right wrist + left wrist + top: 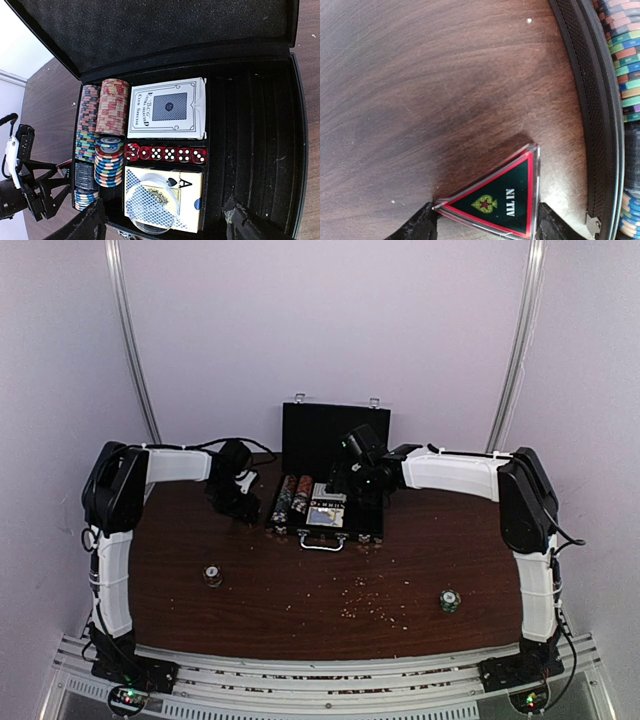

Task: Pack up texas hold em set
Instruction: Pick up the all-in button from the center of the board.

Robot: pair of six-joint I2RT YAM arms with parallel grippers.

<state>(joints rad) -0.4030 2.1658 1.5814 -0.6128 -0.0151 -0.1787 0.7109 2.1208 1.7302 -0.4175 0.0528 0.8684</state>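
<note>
Left wrist: left fingers (422, 226) flanking "ALL IN" triangle (505, 200) on worktop (420, 100); grip unclear.
Right wrist: right fingers (92, 222) wide, empty, over open case (250, 125); chips (112, 107), decks (167, 107), dice (167, 154) inside.

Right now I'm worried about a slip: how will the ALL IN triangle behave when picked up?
The triangle looks like rigid, glossy plastic, so probably stiff but slippery. Lying flat on the table, it shouldn't roll; slanted edges may squirt out.
</note>
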